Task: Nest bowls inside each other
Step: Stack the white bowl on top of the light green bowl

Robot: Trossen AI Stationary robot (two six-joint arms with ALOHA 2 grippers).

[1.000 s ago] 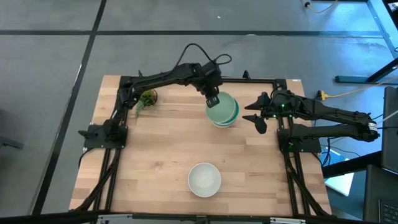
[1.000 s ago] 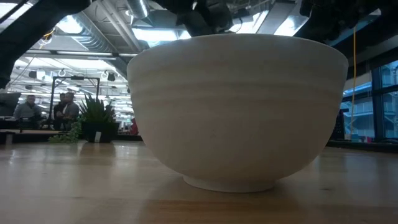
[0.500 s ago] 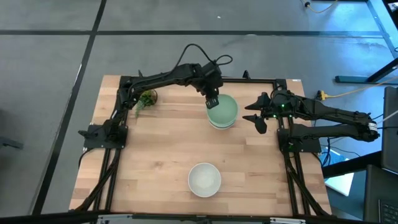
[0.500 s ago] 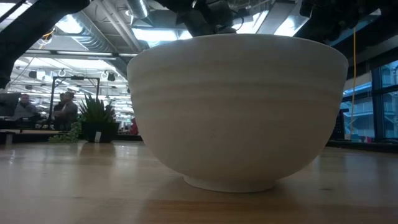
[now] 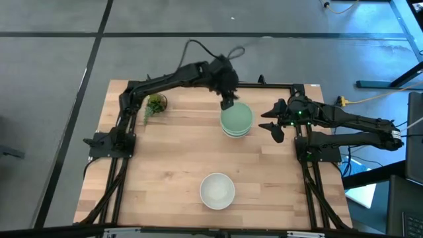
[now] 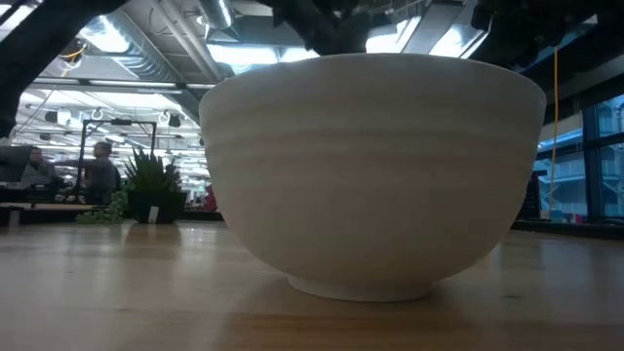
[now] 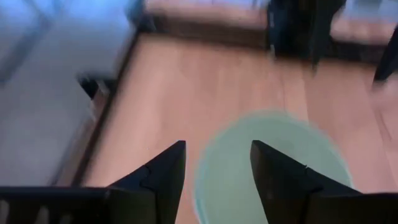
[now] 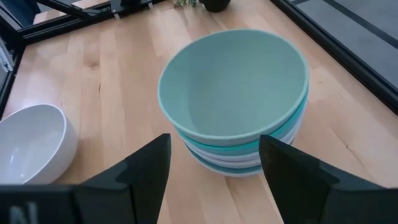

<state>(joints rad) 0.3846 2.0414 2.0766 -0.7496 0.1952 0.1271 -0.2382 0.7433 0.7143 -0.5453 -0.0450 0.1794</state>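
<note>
A stack of bowls (image 5: 236, 121) stands on the table at the far middle. A pale mint green bowl (image 8: 233, 84) sits nested on top, with teal and white rims (image 8: 249, 152) showing beneath it. My left gripper (image 5: 228, 101) hovers open above the stack's far left rim, and the mint bowl (image 7: 273, 165) shows below its fingers. My right gripper (image 5: 273, 126) waits open just right of the stack, pointing at it (image 8: 214, 149). A single white bowl (image 5: 217, 190) rests on its foot near the front edge and fills the low view (image 6: 375, 175).
A small potted plant (image 5: 156, 104) stands at the far left of the table. Bare wood lies between the stack and the white bowl (image 8: 31, 143). Black frame rails (image 5: 277, 84) run along the table's far edge and sides. People show in the room behind (image 6: 97, 166).
My left gripper has opened and let go of the mint bowl's rim, then risen and drawn back toward the far edge. The mint bowl, which sat askew on the stack, has settled level into the bowls beneath.
</note>
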